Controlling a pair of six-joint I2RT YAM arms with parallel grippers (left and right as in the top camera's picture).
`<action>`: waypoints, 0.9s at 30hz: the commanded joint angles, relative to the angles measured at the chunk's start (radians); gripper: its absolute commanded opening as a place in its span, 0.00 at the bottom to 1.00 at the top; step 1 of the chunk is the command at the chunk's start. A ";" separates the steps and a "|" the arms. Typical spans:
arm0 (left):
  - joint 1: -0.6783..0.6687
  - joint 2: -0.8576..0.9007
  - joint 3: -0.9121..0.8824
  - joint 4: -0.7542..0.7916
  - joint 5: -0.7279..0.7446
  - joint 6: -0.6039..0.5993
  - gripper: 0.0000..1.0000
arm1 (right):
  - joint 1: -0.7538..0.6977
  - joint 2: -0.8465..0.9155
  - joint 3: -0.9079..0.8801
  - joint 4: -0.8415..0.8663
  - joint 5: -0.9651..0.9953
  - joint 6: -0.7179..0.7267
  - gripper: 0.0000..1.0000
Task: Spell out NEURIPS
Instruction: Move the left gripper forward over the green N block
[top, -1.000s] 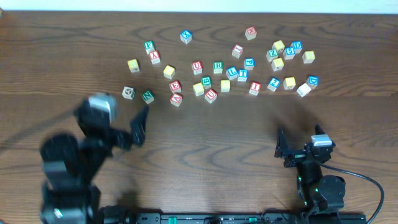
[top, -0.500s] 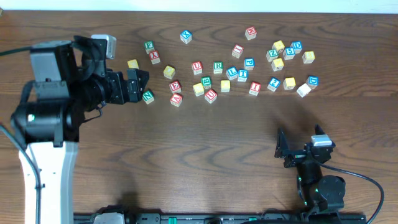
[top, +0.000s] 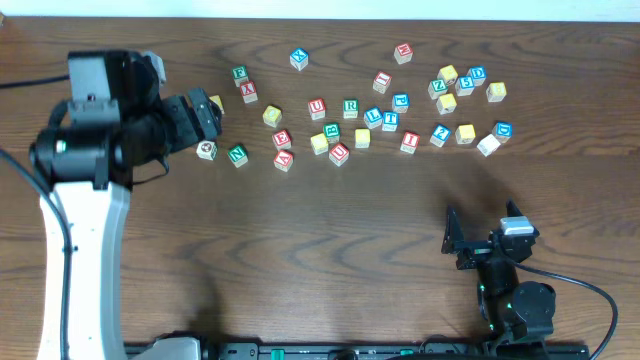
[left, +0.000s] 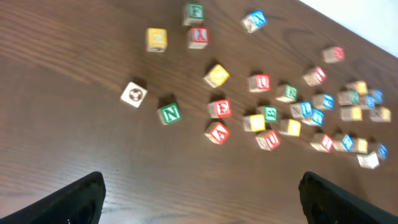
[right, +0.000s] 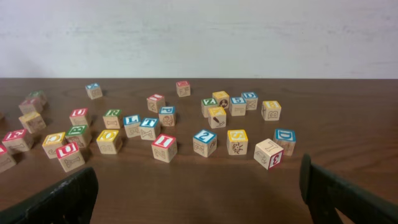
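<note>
Lettered wooden cubes lie scattered across the far half of the table. In the left wrist view I read the green N (left: 169, 113), red E (left: 219, 108), red U (left: 259, 82) and green R (left: 286, 93). Overhead these are the N (top: 237, 155), E (top: 282, 139), U (top: 317, 107) and R (top: 350, 107), with a red I (top: 409, 141) further right. My left gripper (top: 205, 117) hangs open above the cubes' left end, holding nothing (left: 199, 202). At the front right, my right gripper (top: 482, 240) rests open and empty (right: 199, 196), facing the red I (right: 164, 147).
Among the letters lie other cubes: a pale picture cube (top: 206, 150), a yellow one (top: 214, 102) beside my left gripper, and a cluster at the back right (top: 465, 85). The left arm's white link (top: 85, 250) crosses the table's left side.
My left arm has swung from the front left up to the back left, and its gripper now hangs left of the green N. The right arm and the cubes have not moved.
</note>
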 joint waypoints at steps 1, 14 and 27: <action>-0.035 0.084 0.099 -0.049 -0.120 -0.077 0.98 | 0.005 -0.006 -0.001 -0.005 -0.002 0.009 0.99; -0.174 0.299 0.218 -0.125 -0.344 -0.322 0.98 | 0.005 -0.006 -0.001 -0.005 -0.002 0.009 0.99; -0.174 0.439 0.208 -0.126 -0.354 -0.364 0.97 | 0.005 -0.006 -0.001 -0.005 -0.002 0.009 0.99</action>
